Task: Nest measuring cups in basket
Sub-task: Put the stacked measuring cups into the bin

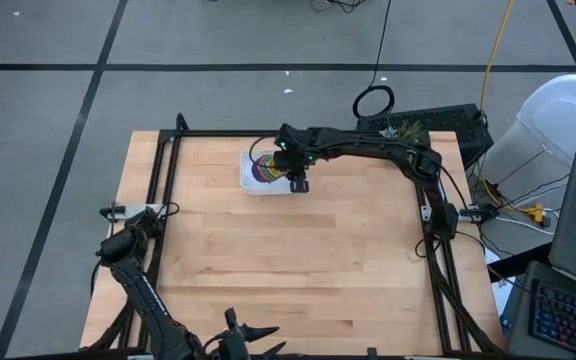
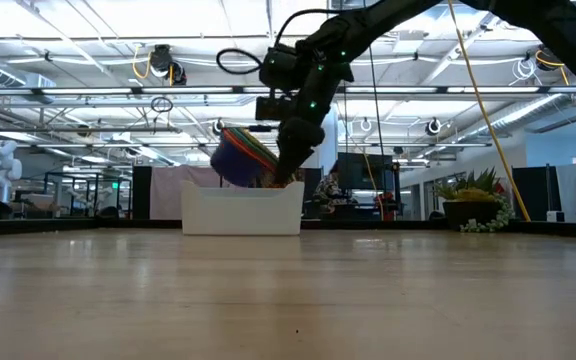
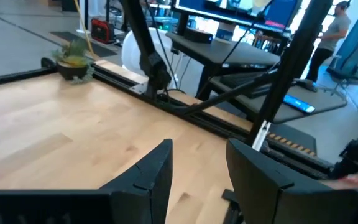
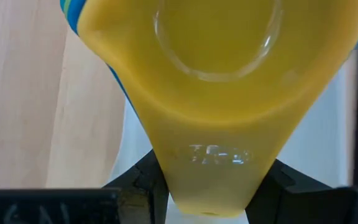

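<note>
A nested stack of measuring cups (image 2: 240,157), with a dark blue bowl outermost and a yellow cup (image 4: 216,62) innermost, hangs tilted over the white basket (image 2: 243,210) at the table's far side. My right gripper (image 2: 288,165) is shut on the stack; the high view shows the cups (image 1: 265,168) over the basket (image 1: 248,180) beside my right gripper (image 1: 296,182). The basket's near wall hides the stack's lowest part. My left gripper (image 3: 197,177) stands open with nothing between its fingers near the table's front edge (image 1: 253,335). My right gripper pinches the yellow cup's flat handle (image 4: 213,168) between its two fingers, near the handle's free end. The fingers slant down toward the table's left. The stack is tilted, its open side facing the wrist; whether its bottom touches the basket I cannot tell.
A small potted plant (image 1: 403,128) stands at the far right corner, also in the left wrist view (image 3: 73,59). Black frame rails (image 1: 163,190) run along the table's left, far and right sides. Bare wood (image 1: 288,250) lies between the basket and the front edge.
</note>
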You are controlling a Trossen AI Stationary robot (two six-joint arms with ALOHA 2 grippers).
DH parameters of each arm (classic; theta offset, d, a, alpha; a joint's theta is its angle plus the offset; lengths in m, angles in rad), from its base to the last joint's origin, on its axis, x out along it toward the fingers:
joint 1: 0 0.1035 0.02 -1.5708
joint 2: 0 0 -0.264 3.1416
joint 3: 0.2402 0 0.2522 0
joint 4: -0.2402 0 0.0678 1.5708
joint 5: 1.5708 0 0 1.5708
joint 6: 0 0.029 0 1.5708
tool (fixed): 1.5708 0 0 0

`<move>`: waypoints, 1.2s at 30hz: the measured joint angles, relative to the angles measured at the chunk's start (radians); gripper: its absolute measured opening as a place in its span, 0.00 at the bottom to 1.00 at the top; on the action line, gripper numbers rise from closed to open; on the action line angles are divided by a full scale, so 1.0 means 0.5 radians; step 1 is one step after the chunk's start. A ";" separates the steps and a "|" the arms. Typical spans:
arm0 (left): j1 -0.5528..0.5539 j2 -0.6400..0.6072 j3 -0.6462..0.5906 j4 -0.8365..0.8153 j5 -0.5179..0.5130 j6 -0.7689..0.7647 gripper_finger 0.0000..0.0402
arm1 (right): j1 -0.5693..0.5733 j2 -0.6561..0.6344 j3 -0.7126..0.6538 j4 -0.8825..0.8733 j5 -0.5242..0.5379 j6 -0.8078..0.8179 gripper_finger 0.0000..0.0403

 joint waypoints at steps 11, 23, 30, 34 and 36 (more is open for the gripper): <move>-0.011 0.000 0.002 0.273 0.038 0.317 0.38 | -0.003 0.097 -0.003 -0.033 0.002 0.018 0.33; -0.013 0.000 0.002 0.306 0.040 0.416 0.38 | 0.052 0.094 -0.054 -0.299 0.006 0.080 0.33; -0.024 0.000 0.002 0.306 0.046 0.427 0.38 | 0.193 0.093 -0.168 -0.356 0.005 0.112 0.33; -0.027 0.000 0.002 0.305 0.046 0.441 0.38 | 0.292 0.092 -0.205 -0.386 0.006 0.156 0.33; -0.028 0.000 0.002 0.305 0.046 0.445 0.38 | 0.343 0.092 -0.210 -0.402 0.011 0.187 0.33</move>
